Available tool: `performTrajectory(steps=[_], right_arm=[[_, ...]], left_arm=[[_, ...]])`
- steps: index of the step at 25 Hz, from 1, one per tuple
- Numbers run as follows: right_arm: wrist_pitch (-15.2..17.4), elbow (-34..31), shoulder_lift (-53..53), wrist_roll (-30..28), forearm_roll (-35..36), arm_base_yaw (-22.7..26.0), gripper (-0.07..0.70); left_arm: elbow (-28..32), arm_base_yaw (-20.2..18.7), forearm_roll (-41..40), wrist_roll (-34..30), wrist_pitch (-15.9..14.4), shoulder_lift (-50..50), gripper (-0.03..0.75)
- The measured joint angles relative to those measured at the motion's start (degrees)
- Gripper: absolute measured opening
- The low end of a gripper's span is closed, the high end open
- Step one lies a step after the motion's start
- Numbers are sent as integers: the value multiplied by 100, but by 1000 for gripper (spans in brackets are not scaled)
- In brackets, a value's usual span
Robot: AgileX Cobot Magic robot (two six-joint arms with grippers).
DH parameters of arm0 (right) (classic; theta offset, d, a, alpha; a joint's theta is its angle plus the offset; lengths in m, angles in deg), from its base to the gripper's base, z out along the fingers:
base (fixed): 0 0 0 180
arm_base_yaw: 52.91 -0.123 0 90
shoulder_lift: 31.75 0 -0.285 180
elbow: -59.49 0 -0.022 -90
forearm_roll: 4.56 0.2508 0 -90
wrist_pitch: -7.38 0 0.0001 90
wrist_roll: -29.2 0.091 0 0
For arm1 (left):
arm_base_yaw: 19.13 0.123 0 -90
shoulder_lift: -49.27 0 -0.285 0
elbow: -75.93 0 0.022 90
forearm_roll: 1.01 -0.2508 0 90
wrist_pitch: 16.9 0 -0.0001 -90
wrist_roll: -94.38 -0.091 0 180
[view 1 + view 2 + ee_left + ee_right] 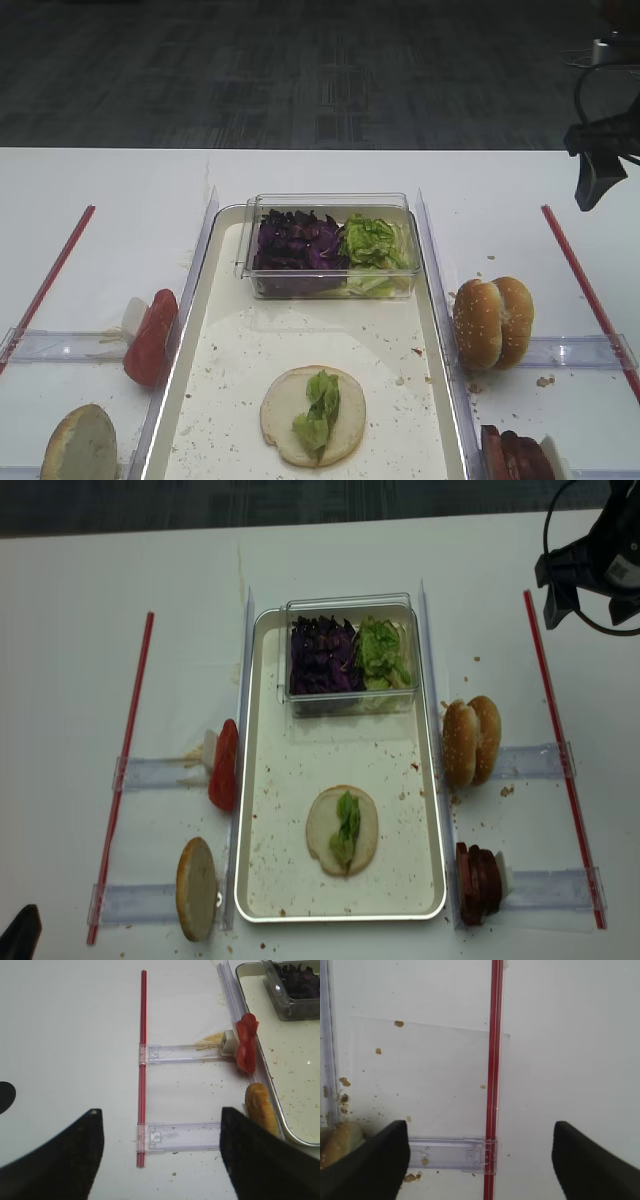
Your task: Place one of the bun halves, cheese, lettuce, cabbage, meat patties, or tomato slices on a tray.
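Note:
The off-white tray (300,340) holds a pale bun half (285,425) with a lettuce strip (320,405) lying on it. Cabbage (298,245) and more lettuce (375,245) fill a clear box at the tray's far end. Left of the tray are tomato slices (152,335) and a bun half (80,445). To its right stand sesame bun halves (492,322) and meat patties (515,455). No cheese is in view. My right gripper (480,1132) hangs open and empty over the far right table. My left gripper (160,1112) is open and empty at the near left.
Red rods (585,285) with clear plastic rails (182,1137) run along both sides of the tray. Crumbs speckle the tray and the table near the buns. The table's far edge lies just behind the clear box (330,285).

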Motion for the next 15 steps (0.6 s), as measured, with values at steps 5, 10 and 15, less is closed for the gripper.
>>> performTrajectory(steps=[5, 10, 15], right_arm=[[52, 0, 0, 0, 0, 0, 613], [188, -65, -39, 0, 23, 0, 613], [59, -939, -737, -84, 147, 0, 613]], left_arm=[[0, 0, 0, 0, 0, 0, 488], [0, 0, 0, 0, 0, 0, 488], [0, 0, 0, 0, 0, 0, 488]])
